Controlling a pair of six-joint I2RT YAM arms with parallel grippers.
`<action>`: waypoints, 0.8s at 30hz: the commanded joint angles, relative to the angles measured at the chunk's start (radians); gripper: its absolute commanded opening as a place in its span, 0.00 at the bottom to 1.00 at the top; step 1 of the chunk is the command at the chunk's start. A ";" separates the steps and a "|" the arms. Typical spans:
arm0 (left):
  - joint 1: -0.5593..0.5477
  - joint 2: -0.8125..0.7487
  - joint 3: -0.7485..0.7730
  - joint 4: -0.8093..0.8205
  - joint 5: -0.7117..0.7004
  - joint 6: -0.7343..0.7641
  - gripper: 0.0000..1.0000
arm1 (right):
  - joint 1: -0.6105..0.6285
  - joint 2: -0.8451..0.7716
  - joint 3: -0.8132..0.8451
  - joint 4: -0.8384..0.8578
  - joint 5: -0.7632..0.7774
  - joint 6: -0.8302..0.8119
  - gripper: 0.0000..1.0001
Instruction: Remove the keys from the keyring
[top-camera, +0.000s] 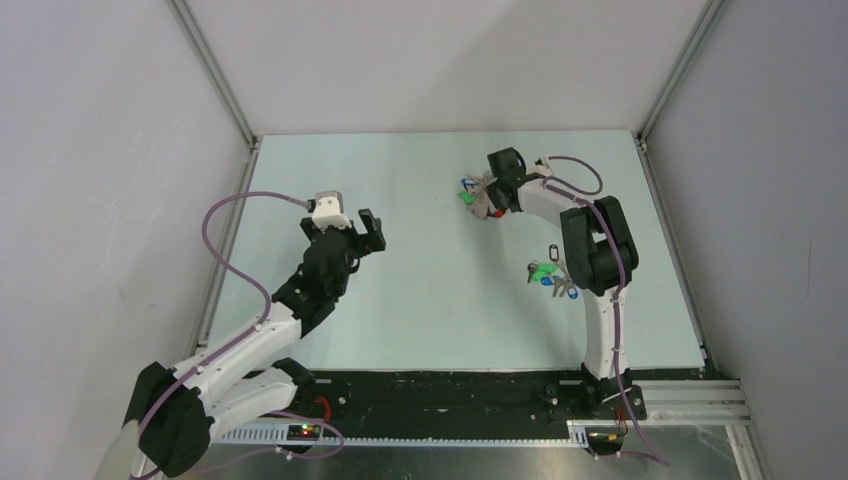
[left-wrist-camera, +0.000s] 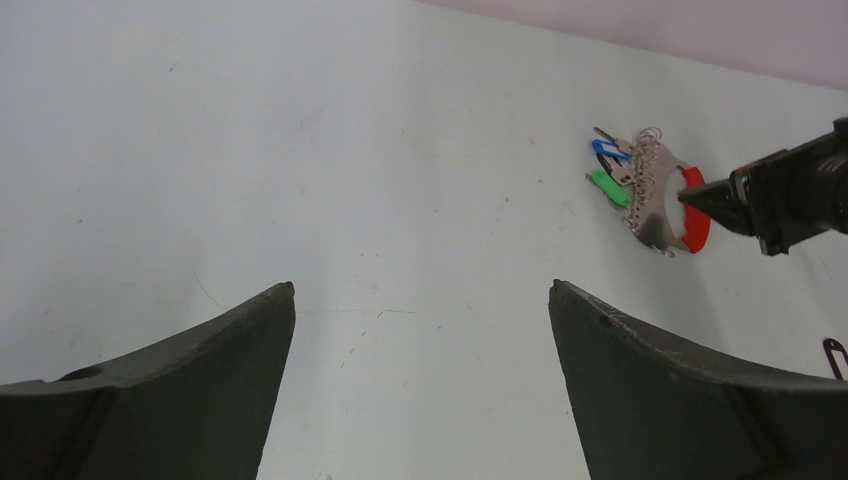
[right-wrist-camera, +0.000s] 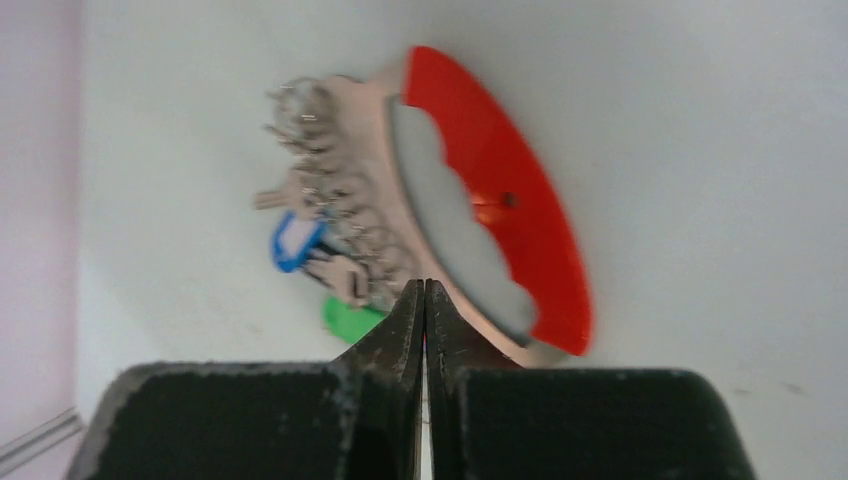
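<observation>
The keyring (top-camera: 488, 203) is a red loop band with silver rings and a grey tag, lying at the far middle-right of the table. The keys (top-camera: 466, 192), with green and blue heads, hang off its left side. My right gripper (top-camera: 492, 193) is shut, its tips just over the keyring's near edge. In the right wrist view the shut tips (right-wrist-camera: 425, 286) overlap the keyring (right-wrist-camera: 500, 180), with the blue key (right-wrist-camera: 295, 240) and the green key (right-wrist-camera: 350, 318) to the left. My left gripper (top-camera: 372, 231) is open and empty, well left of the bunch. In its wrist view the left gripper (left-wrist-camera: 422, 290) faces bare table, with the keyring (left-wrist-camera: 697, 228) off to the upper right.
A second key bunch with a black oval clip (top-camera: 550, 270) lies on the table next to the right arm's elbow; its clip shows at the left wrist view's right edge (left-wrist-camera: 835, 352). Metal frame rails (top-camera: 215, 75) and grey walls border the table.
</observation>
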 joint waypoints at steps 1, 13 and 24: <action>-0.003 -0.008 0.008 0.034 -0.004 0.002 1.00 | -0.001 -0.011 -0.011 -0.202 0.055 0.036 0.00; -0.003 0.000 0.012 0.035 0.015 0.003 1.00 | 0.182 -0.191 -0.262 -0.400 0.019 -0.036 0.00; -0.035 0.095 0.066 0.040 0.159 0.063 1.00 | 0.437 -0.593 -0.655 -0.361 0.035 -0.212 0.00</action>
